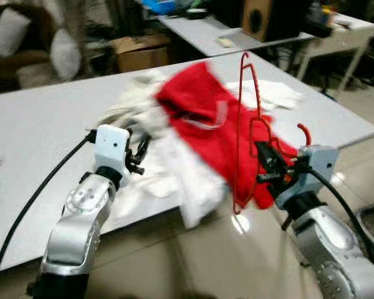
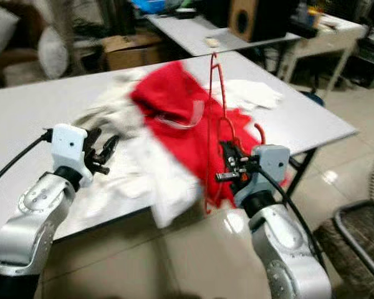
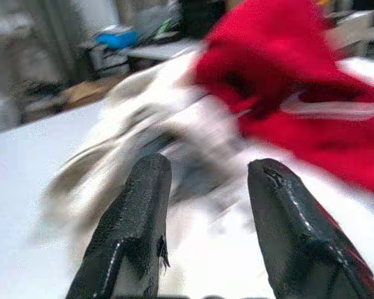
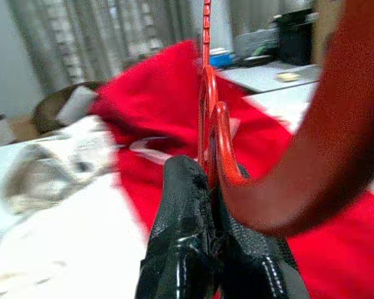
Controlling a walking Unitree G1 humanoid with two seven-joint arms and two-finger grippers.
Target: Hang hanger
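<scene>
A red wire hanger [image 1: 240, 124] stands upright in front of the table's near edge, its hook end [image 1: 305, 132] curling beside my right wrist. My right gripper [image 1: 268, 163] is shut on the hanger's neck; in the right wrist view the fingers [image 4: 193, 249] pinch the red wire [image 4: 207, 106]. A red garment [image 1: 202, 118] and white clothes [image 1: 174, 162] lie heaped on the grey table [image 1: 37, 124]. My left gripper [image 1: 137, 156] is open at the pile's left edge, its fingers [image 3: 137, 218] apart over the white cloth [image 3: 193, 137], holding nothing.
A second grey table [image 1: 206, 31] with a speaker box [image 1: 262, 17] stands behind. A cardboard box [image 1: 140, 50] and a sofa with cushions [image 1: 25, 43] are at the back left. A white side table [image 1: 340, 34] is at the far right. Tiled floor [image 1: 224, 249] lies below me.
</scene>
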